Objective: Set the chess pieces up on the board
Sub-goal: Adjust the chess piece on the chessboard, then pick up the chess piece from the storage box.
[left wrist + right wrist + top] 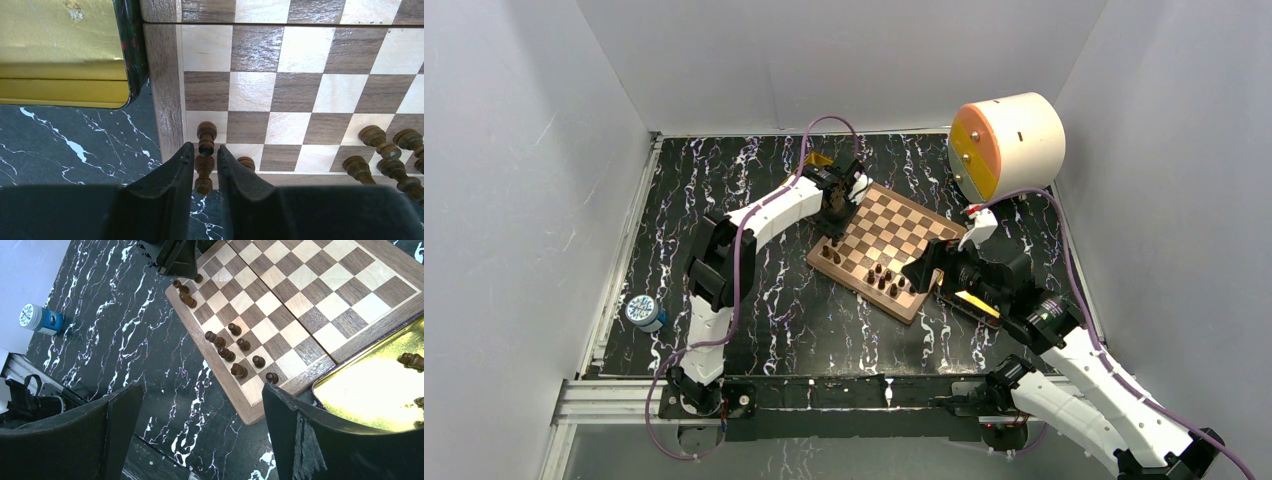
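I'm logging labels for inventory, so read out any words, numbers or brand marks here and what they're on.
No text can be read.
Small blue jar with white patterned lid: lid marks too blurred to read.
Checked wooden chessboard, shiny gold tray, white cylinder with orange face: no writing visible.

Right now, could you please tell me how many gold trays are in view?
2. One gold tray lies off the board's far-left edge; the other off its near-right edge, holding dark pieces. No others show.
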